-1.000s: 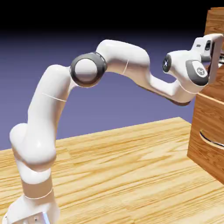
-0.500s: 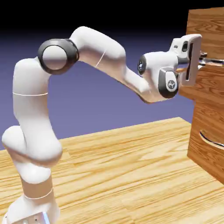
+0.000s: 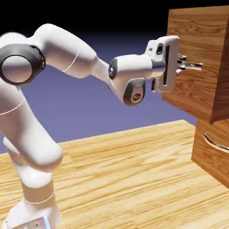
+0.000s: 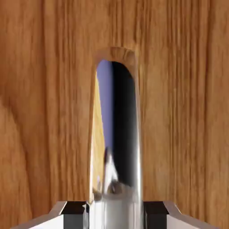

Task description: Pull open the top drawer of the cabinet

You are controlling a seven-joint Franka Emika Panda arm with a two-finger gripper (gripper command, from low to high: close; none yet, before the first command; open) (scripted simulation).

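The top drawer stands well out from the cabinet, toward the exterior view's left. My gripper is shut on the drawer's slim silver handle, with the white hand level in front of the drawer face. In the hand view the shiny handle runs up from between my gripper tips, and the grey fingertips press against it on both sides. Reddish wood grain of the drawer front fills the rest of that view.
The lower drawer, with its curved silver handle, sits flush in the cabinet below the pulled-out one. The pale wooden floor spreads between the robot base and the cabinet. My arm's elbow is folded high at the left.
The top drawer has slid out toward the exterior view's left, drawn by my gripper on its handle. The arm has folded back toward its base.
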